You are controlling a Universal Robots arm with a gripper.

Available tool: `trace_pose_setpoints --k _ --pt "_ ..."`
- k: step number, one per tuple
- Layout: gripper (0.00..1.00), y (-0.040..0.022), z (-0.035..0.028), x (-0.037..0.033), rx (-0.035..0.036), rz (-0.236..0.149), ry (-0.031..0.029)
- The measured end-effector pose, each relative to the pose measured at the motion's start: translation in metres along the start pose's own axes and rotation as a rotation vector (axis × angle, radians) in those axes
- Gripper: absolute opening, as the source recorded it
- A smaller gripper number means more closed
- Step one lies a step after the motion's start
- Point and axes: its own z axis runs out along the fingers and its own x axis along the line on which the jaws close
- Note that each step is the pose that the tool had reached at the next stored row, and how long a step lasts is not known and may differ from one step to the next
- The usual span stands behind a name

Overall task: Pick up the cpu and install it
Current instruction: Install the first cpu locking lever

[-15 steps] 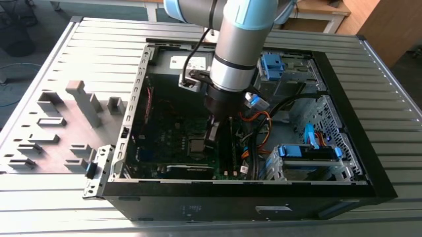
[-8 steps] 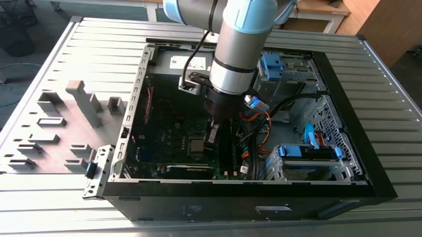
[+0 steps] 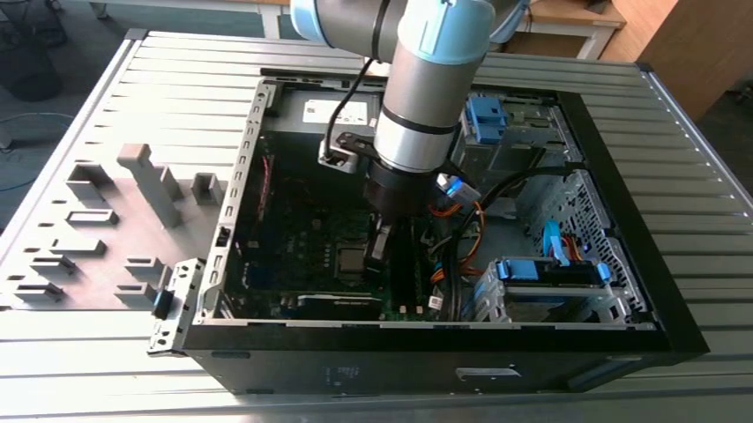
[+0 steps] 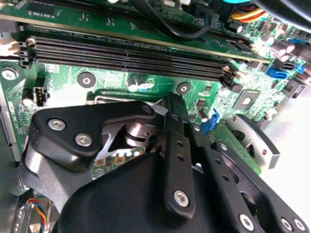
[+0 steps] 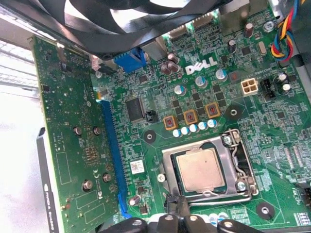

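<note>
One open PC case (image 3: 235, 176) lies on the slatted table (image 3: 706, 176), with one robot arm (image 3: 424, 97) reaching in. On the one green motherboard (image 5: 204, 63) sits one cpu (image 5: 200, 170) in one metal socket frame (image 5: 240, 165). One upright expansion card (image 5: 68, 121) stands beside it. Three square copper-rimmed components (image 5: 190, 116) line up in a row. Two long black memory slots (image 4: 126, 53) run side by side.
</note>
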Motion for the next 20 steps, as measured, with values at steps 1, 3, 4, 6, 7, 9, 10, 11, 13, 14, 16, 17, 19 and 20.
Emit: trace_pose_setpoints --k 1,3,4,6,7,9,10,11,13,14,16,17,19,20 --pt "0.11 0.0 0.0 0.0 0.0001 0.0 0.0" --pt "0.11 0.0 0.0 0.0 0.0 0.0 0.0" --pt "0.11 0.0 -0.0004 0.0001 0.0 0.0 -0.0004" --pt "0.11 0.0001 -0.0026 0.0008 0.0001 0.0 -0.0017" --pt "0.11 0.0002 -0.0046 0.0015 0.0 0.0 -0.0012" --pt "0.11 0.0003 -0.0076 0.0026 0.0 0.0 -0.0005" --pt "0.11 0.0003 -0.0077 0.0026 0.0 0.0 -0.0006" --pt "0.11 0.0003 -0.0077 0.0026 0.0003 0.0 -0.0008" --pt "0.11 0.0007 -0.008 0.0022 0.0014 0.0 -0.0007" --pt "0.11 0.0009 -0.0081 0.0018 0.0023 0.001 -0.0012" --pt "0.11 0.0014 -0.0085 0.0005 0.004 0.001 -0.0018" --pt "0.11 0.0016 -0.0087 -0.0001 0.0047 0.002 -0.0021" --pt "0.11 0.0021 -0.009 -0.0011 0.0058 0.002 -0.0025" --pt "0.11 0.0025 -0.0092 -0.0016 0.0064 0.002 -0.0028"
